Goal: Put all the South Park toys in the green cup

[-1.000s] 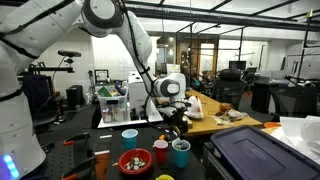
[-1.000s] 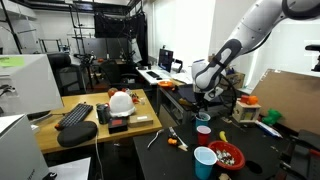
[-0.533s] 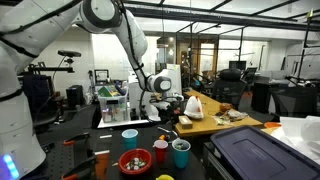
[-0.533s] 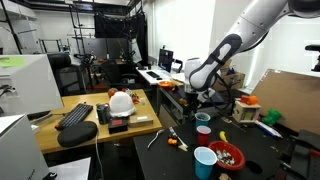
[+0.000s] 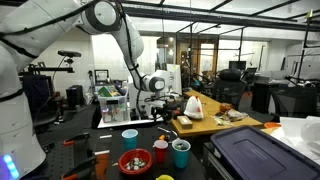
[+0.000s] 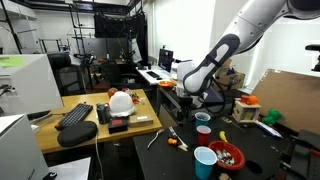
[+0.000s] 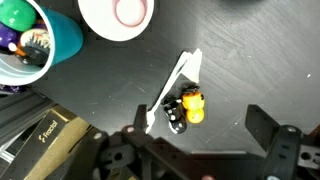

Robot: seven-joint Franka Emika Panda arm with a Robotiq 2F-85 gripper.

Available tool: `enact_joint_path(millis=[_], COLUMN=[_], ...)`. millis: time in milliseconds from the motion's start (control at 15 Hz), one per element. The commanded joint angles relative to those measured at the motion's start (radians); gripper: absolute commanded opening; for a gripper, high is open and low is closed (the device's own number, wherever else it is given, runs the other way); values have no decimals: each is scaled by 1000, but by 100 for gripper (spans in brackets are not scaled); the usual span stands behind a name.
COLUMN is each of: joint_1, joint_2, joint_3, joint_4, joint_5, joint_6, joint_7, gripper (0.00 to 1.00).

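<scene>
South Park toy (image 7: pixel 188 106) lies on the desk (image 7: pixel 250 60), just ahead between the wide, empty jaws; green cup (image 7: pixel 64 42) sits up-left.

Light from overhead keeps both exterior views evenly and fairly bright, though fine detail is soft. In the wrist view the pale round plastic cup (image 7: pixel 100 25) glares white against the black tabletop (image 7: pixel 260 60), and the black gripper (image 7: pixel 200 128) at the bottom edge looks dim and blurred.

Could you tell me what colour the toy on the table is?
The toy is orange and black; wrist view.
</scene>
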Motion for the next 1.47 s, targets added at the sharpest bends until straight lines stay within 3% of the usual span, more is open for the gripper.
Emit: enact_joint_path(millis=[0, 933, 1400], joint_1=[34, 143, 142], joint_2=[40, 280, 366], joint_3=[-4, -64, -60], joint_4=[50, 290, 400], joint_5=[-29, -131, -109], joint_6=[8, -39, -72], joint_7=[-17, 11, 10], gripper=[100, 100, 100])
